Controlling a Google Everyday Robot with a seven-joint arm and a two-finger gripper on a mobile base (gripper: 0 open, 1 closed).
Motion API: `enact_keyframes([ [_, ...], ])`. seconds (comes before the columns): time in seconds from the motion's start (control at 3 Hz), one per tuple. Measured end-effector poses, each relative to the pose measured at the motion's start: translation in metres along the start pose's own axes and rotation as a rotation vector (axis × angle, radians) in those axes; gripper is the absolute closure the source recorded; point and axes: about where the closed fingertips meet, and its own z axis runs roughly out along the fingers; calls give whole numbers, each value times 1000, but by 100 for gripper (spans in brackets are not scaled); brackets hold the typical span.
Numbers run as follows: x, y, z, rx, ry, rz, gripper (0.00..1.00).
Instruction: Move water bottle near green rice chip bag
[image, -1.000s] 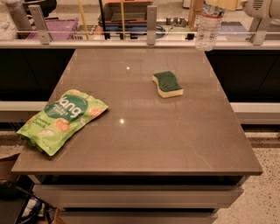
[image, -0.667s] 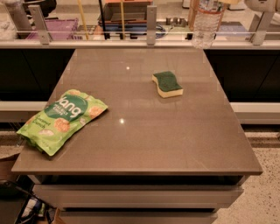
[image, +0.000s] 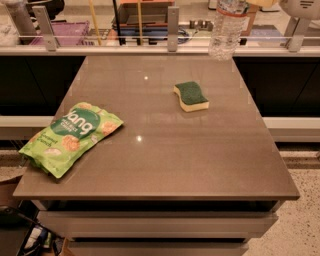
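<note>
The water bottle (image: 227, 31), clear and ribbed, hangs in the air over the table's far right edge, with its cap cut off by the top of the camera view. My gripper (image: 240, 3) shows only as a tan piece at the top edge, holding the bottle's upper part. The green rice chip bag (image: 70, 136) lies flat near the table's front left corner, far from the bottle.
A green-and-yellow sponge (image: 190, 96) lies on the brown table (image: 170, 160), right of centre toward the back. A white rail with metal posts (image: 172, 22) runs behind the table. A white robot part (image: 302, 7) shows at the top right corner.
The water bottle has shifted slightly left along the far edge of the table. The bag and the sponge have not moved.
</note>
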Motion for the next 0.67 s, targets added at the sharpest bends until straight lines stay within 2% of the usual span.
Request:
enact_keyframes([
  [0.67, 5, 73, -10, -49, -21, -24, 100],
])
